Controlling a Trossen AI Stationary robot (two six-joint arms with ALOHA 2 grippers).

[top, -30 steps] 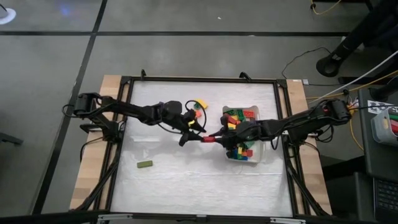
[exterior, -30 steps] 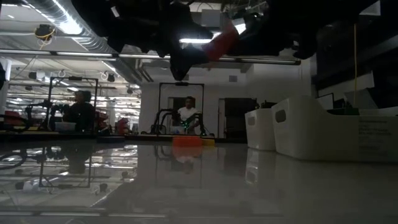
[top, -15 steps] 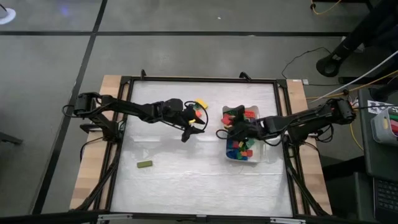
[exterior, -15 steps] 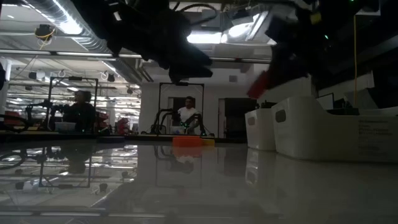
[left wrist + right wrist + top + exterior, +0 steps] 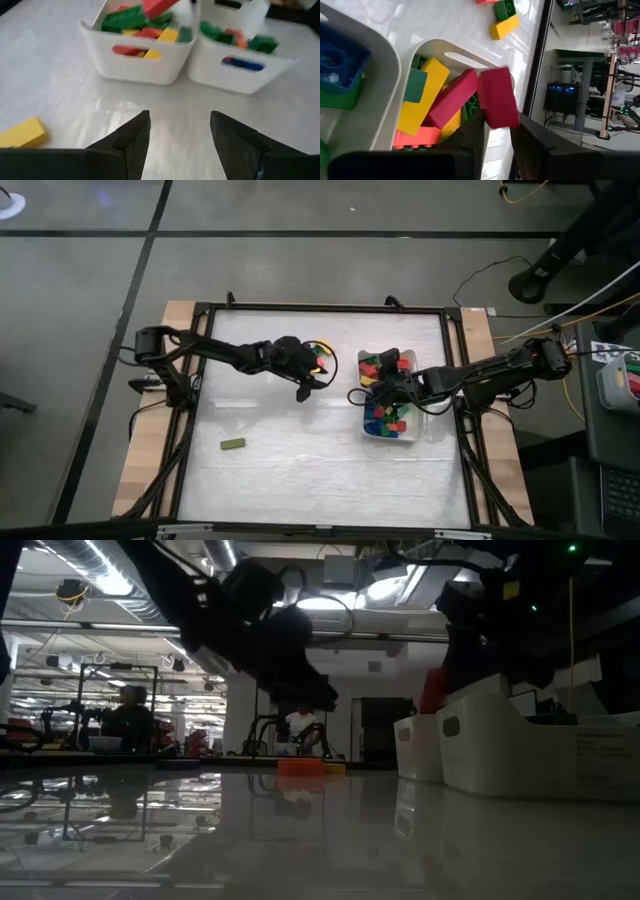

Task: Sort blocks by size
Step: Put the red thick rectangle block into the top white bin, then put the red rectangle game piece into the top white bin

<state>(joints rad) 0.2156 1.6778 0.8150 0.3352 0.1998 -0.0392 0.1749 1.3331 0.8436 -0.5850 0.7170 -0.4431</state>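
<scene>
1. My right hand (image 5: 383, 383) is over the white tray (image 5: 428, 432) at the right of centre in the high view. I think it is there because this tray collects one size of blocks (image 5: 385, 418). A second tray (image 5: 252, 75) stands touching it, and I suppose it takes the other size.

2. In the right wrist view, a red block (image 5: 498, 98) stands between the tips of my right fingers (image 5: 468, 134), above the yellow and red bars in the tray. The fingers are a little apart, and I cannot tell if they grip the block or have let it go.

3. My left hand (image 5: 306, 384) is just left of centre in the high view, over the bare desk (image 5: 300, 470). Its fingers (image 5: 131, 138) are spread and hold nothing (both trays show beyond them).

4. The loose blocks (image 5: 320, 355) lie just beside my left hand, toward the upper right. One yellow block (image 5: 20, 134) shows at the lower left of the left wrist view.

5. One green bar (image 5: 233, 444) lies alone at the lower left, well apart from both hands.
</scene>
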